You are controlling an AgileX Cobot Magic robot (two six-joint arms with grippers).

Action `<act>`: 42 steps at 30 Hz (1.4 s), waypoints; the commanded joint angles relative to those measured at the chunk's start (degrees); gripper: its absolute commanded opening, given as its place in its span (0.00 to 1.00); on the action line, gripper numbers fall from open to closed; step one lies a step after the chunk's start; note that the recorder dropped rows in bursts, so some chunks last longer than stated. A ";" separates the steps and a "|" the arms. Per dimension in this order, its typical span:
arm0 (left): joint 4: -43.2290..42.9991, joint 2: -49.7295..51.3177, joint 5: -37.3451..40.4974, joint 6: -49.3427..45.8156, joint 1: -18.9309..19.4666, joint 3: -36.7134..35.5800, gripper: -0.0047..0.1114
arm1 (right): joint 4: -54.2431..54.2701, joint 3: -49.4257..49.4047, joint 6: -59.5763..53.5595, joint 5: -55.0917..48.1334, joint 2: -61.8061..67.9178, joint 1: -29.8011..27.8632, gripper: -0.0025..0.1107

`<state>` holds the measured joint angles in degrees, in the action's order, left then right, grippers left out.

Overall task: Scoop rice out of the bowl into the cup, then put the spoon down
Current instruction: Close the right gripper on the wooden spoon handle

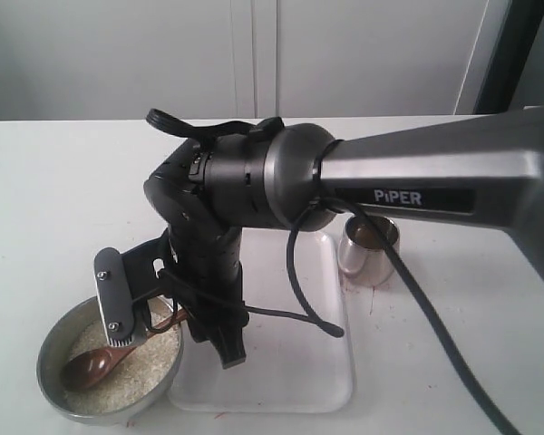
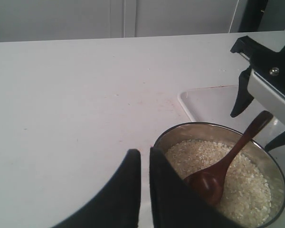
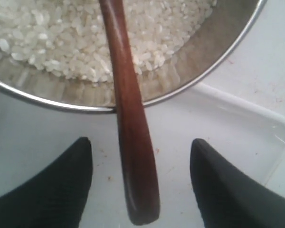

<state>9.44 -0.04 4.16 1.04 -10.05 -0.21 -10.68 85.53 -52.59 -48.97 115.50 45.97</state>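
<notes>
Right pincer (image 3: 140, 147) is down at the rim of the wide round brushed-steel bowl (image 1: 50, 362), and its 2 black fingers (image 3: 61, 185) are spread wide. The long handle of the slim dark reddish-brown wooden spoon (image 3: 133, 156) runs straight up the gap between them, with clear space on both sides, so nothing is gripped. The handle leans on the bowl's rim with its end out over the clear white plastic tray (image 1: 331, 381). The oval head lies on the heap of small white uncooked rice (image 1: 150, 358) filling the bowl.

Over to the left pincer (image 2: 144, 161): the 2 dark fingers are drawn almost together, with only a thin slit between them. It holds nothing and is held level well above the white table (image 1: 54, 199), away from the bowl.

The small shiny rounded steel cup (image 1: 367, 254) stands upright on the table at the tray's far right corner, well apart from the bowl; what is inside it I cannot tell
</notes>
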 commanded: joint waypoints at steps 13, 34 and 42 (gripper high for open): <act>0.34 0.04 0.22 0.03 -0.50 0.21 0.16 | 5.76 0.36 0.36 -1.15 -0.02 0.29 0.44; 0.34 0.04 0.22 0.03 -0.50 0.21 0.16 | 5.76 0.36 0.36 -3.62 -0.02 0.29 0.24; 0.34 0.04 0.22 0.03 -0.50 0.21 0.16 | 5.76 0.36 0.60 -4.65 -1.12 0.29 0.03</act>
<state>9.44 -0.04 4.16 1.04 -10.05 -0.21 -4.99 85.53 -52.49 -52.43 115.50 46.19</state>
